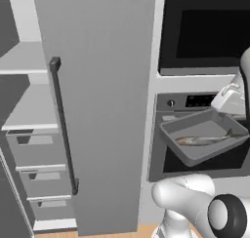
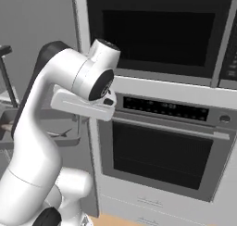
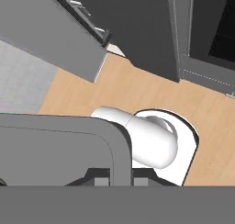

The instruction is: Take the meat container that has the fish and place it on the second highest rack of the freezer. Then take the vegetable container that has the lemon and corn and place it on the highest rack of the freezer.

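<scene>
Gripper (image 3: 120, 175): fingers clamped on the tray rim; tips mostly hidden behind it.
Tray (image 1: 193, 130): grey, held tilted in the air before the oven (image 1: 195, 105), right of the open freezer (image 1: 29, 110) door.
Fish (image 1: 200, 140): lying inside tray, tail near the hand.
Shelves (image 1: 27, 112): partly cut off by the door (image 1: 97, 105).

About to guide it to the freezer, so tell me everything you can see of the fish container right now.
The fish container is a shallow grey rectangular tray with rounded corners and sloped walls, plastic or metal by its look. It hangs tilted in the air in front of the black oven, right of the open freezer door. One slim silvery fish lies along its floor. The gripper is shut on its rim at the far right corner.
</scene>
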{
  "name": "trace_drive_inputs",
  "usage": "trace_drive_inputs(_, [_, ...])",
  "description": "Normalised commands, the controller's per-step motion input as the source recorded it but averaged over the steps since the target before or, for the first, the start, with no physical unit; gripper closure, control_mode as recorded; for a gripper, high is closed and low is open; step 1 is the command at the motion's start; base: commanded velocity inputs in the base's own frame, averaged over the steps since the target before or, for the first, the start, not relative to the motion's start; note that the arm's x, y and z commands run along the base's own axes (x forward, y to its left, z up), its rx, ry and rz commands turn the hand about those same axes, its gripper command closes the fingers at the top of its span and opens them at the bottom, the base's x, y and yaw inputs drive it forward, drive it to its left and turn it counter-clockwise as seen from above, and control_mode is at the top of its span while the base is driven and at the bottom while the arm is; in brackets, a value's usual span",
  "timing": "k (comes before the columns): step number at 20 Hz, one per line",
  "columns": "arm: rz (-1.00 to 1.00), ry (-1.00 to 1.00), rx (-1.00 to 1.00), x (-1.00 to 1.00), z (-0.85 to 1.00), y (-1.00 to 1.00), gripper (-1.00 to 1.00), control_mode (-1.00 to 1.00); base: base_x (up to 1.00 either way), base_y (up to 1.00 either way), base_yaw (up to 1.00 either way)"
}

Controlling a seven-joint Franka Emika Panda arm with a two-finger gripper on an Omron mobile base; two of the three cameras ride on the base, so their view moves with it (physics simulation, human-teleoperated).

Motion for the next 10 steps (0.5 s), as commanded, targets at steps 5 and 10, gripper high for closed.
trace_drive_inputs(5, [0.00,0.00,0.00,0.00,0.00,0.00,1.00,1.00,-0.09,1.00,-0.08])
trace_drive_inputs(10, [0.00,0.00,0.00,0.00,0.00,0.00,1.00,1.00,0.00,0.94,-0.11])
